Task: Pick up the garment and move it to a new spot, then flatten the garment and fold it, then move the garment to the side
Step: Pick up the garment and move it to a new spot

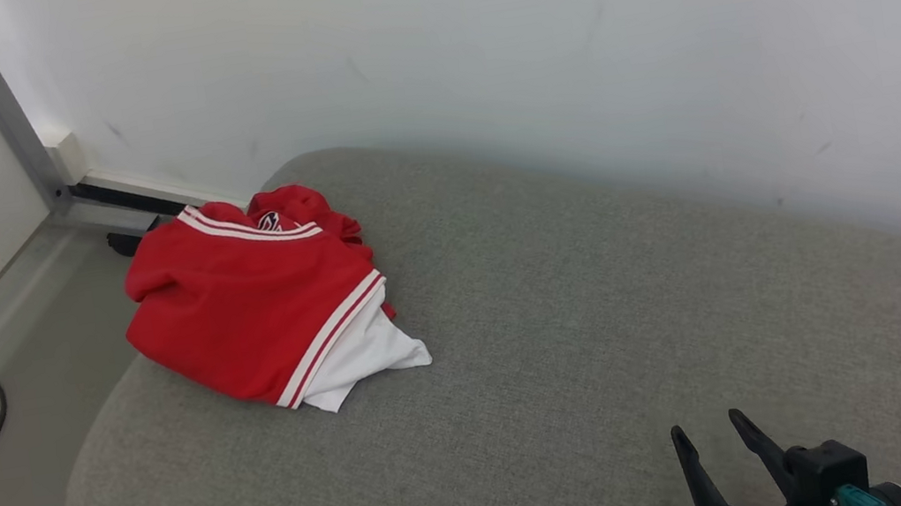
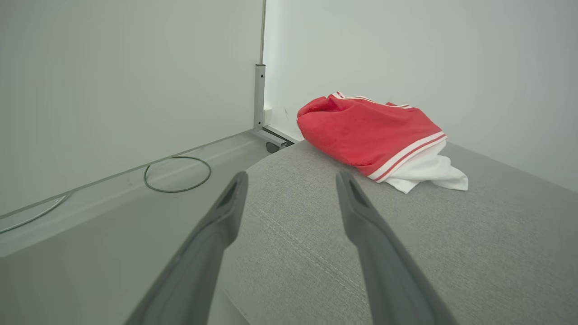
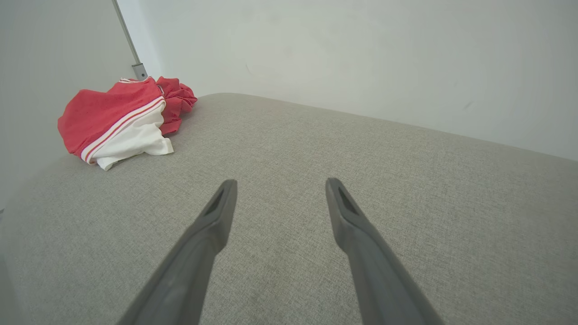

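garment (image 1: 255, 318) crumpled, red with white trim, on grey cushion (image 1: 602, 311). lies ahead and slightly right of left gripper (image 2: 292, 178), ahead and far left of right gripper (image 3: 281, 183), well apart from both. both grippers spread wide, holding nothing. cable (image 2: 178, 174) on floor ahead-left of left gripper.

Bare indoor test space: plain white wall (image 1: 563, 49), grey woven-fabric upholstered cushion (image 1: 602, 311), grey metal partition post (image 2: 259, 95) and loose black cable loop (image 2: 210, 172) on grey floor (image 2: 113, 253) ahead-left of the left gripper (image 2: 292, 178).
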